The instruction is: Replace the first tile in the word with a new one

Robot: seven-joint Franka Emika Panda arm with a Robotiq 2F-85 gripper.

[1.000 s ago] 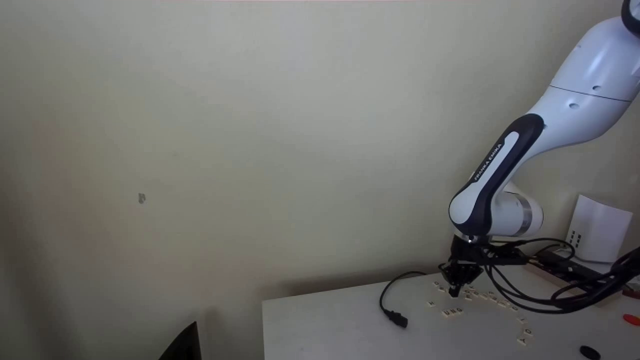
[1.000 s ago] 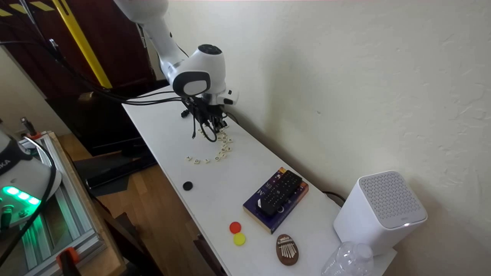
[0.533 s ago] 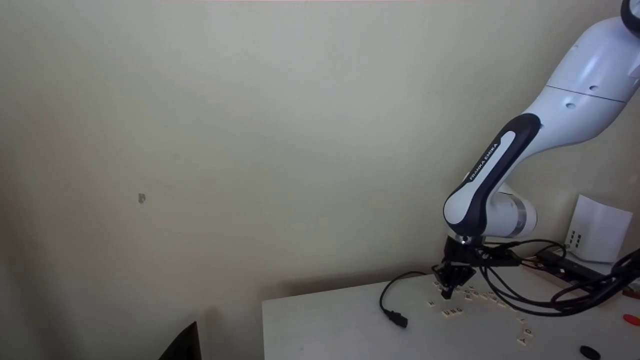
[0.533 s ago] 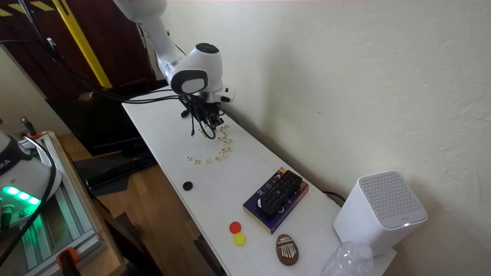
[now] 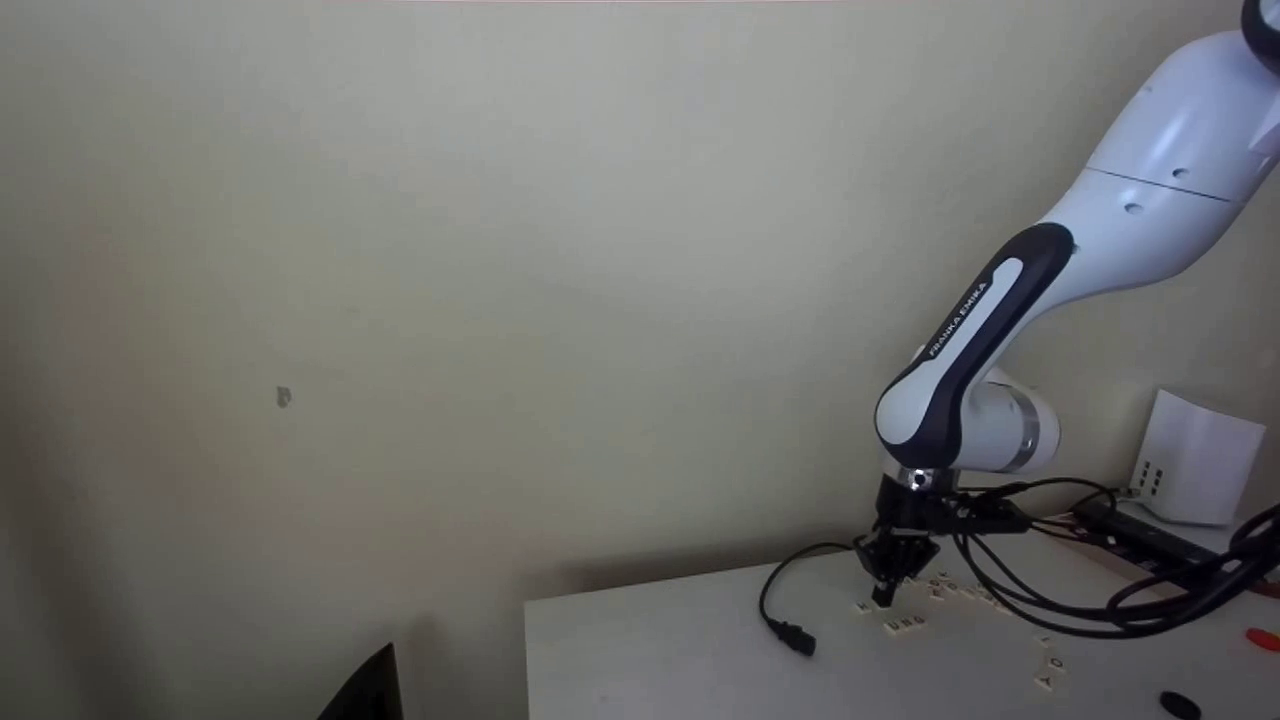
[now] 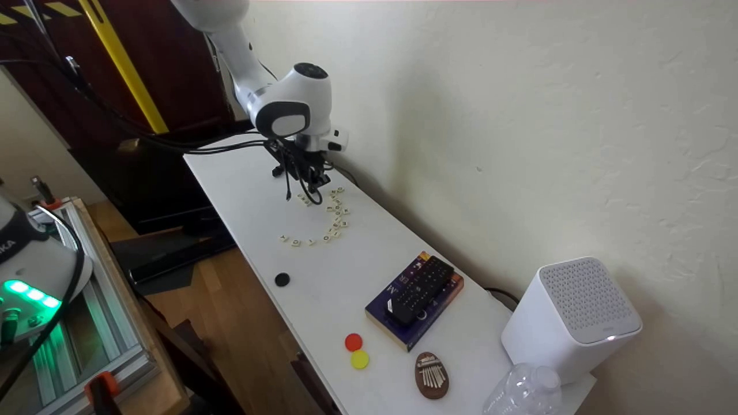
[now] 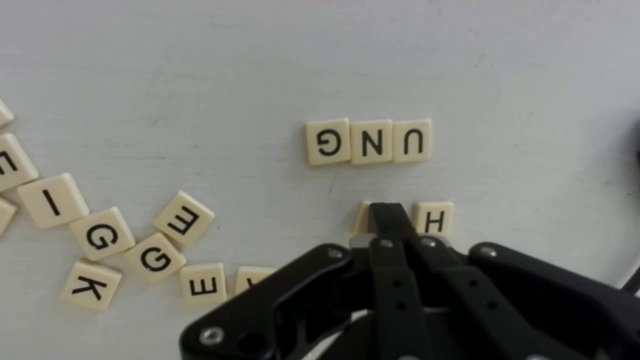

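In the wrist view three cream letter tiles form a row seen upside down: a U tile [image 7: 412, 140], an N tile [image 7: 371, 142] and a G tile [image 7: 328, 142]. Apart from that row lies an H tile [image 7: 434, 218]. Another tile [image 7: 362, 220] is mostly hidden behind my fingers, so its letter does not show. My gripper [image 7: 390, 215] is shut, its fingertips together between these last two tiles in the picture, with nothing seen held. Whether it touches a tile I cannot tell. In an exterior view the gripper [image 5: 882, 598] points down, low over the white table [image 5: 640, 650].
Several loose tiles, among them a K tile [image 7: 91, 285], are scattered to the left in the wrist view. A black cable plug [image 5: 795, 638] lies nearby. Farther along are a black disc [image 6: 282, 279], a book [image 6: 386, 311] under a remote [image 6: 424, 288], and a white box [image 6: 553, 323].
The arm has moved left in both exterior views, the gripper staying low over the table and coming closer to the H tile. The gripper stays shut, and no tile has visibly shifted.
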